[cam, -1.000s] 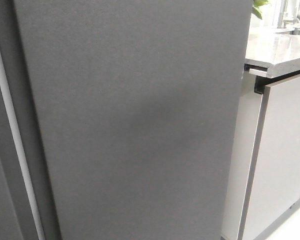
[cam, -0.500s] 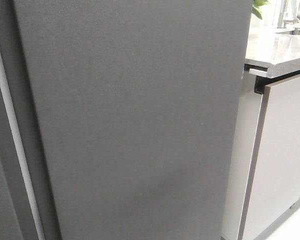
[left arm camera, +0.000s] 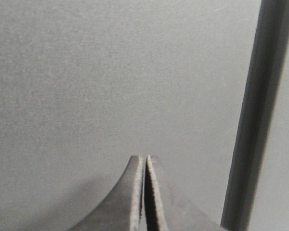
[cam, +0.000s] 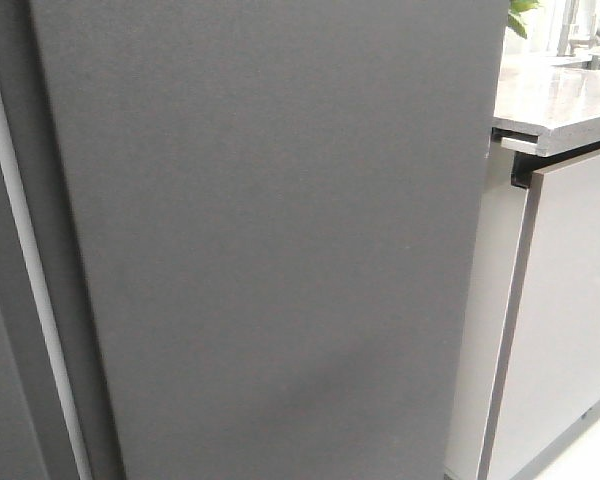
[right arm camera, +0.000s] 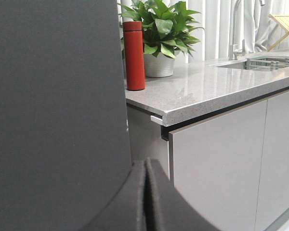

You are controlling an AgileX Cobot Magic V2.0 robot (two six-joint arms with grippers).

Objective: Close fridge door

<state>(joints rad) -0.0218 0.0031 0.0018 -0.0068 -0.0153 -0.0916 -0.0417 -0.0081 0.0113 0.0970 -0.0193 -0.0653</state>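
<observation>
The fridge door [cam: 270, 240], a tall matte dark-grey slab, fills most of the front view; its thick left edge with a pale vertical strip [cam: 30, 280] shows at the left. No gripper shows in the front view. In the left wrist view my left gripper [left arm camera: 145, 159] is shut and empty, its tips close to the door's flat face [left arm camera: 111, 72], with a dark vertical groove [left arm camera: 255, 115] beside it. In the right wrist view my right gripper [right arm camera: 146, 162] is shut and empty, next to the door's outer edge [right arm camera: 58, 106].
A stone countertop [right arm camera: 207, 91] over glossy light-grey cabinet fronts [right arm camera: 216, 168] stands right of the fridge and also shows in the front view [cam: 560, 100]. On it are a red bottle [right arm camera: 134, 55], a potted plant [right arm camera: 159, 29] and a sink with a tap [right arm camera: 260, 60].
The door's face has shifted very slightly to the right in the front view. The faint shadow on it has moved lower.
</observation>
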